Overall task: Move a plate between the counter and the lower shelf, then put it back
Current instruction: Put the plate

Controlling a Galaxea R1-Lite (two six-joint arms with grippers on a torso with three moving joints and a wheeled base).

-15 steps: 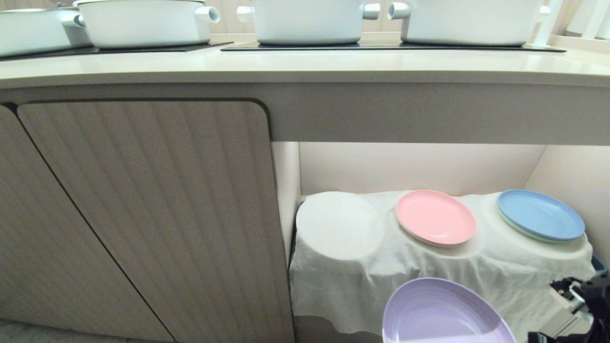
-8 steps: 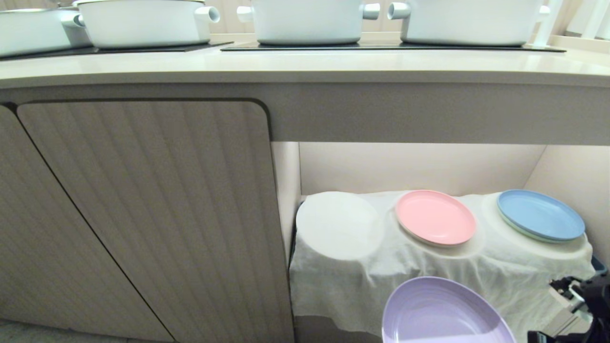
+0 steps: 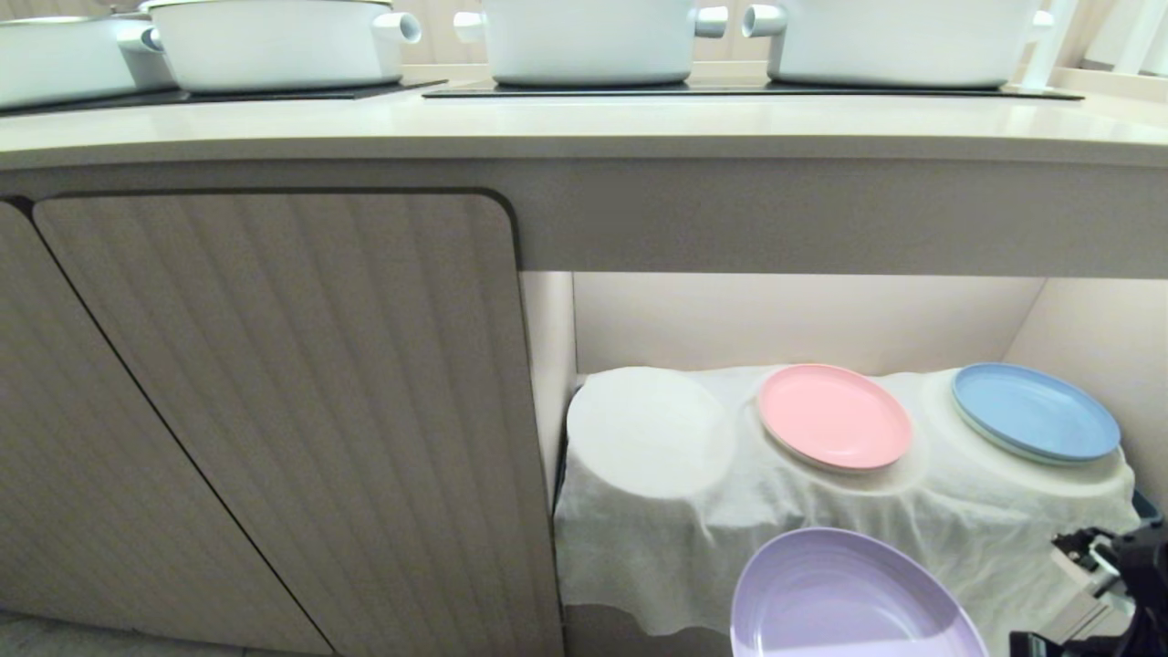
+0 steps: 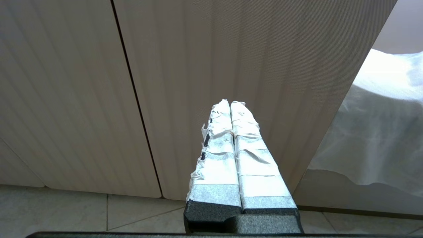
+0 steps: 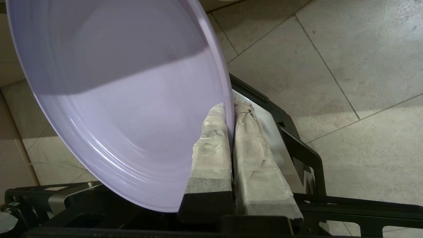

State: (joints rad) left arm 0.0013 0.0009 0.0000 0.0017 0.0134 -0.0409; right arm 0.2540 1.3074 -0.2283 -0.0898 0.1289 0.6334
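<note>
Lilac plate point(image 5: 125, 99) | rim pinched by right pincer point(image 5: 230, 114) | in front of lower shelf point(image 3: 693, 538)

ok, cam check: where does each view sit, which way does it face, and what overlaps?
Head: high, looking forward and down at the counter and lower shelf; right arm at the lower right edge.
Left wrist: behind the shut left gripper, facing the cabinet door.
Right wrist: behind the right gripper, facing the floor, pinching the plate.
Shared: the plate shows in the head and right wrist views.

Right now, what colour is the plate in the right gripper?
Lilac purple. The plate, pinched at its rim by the right gripper, shows best in the right wrist view.
</note>
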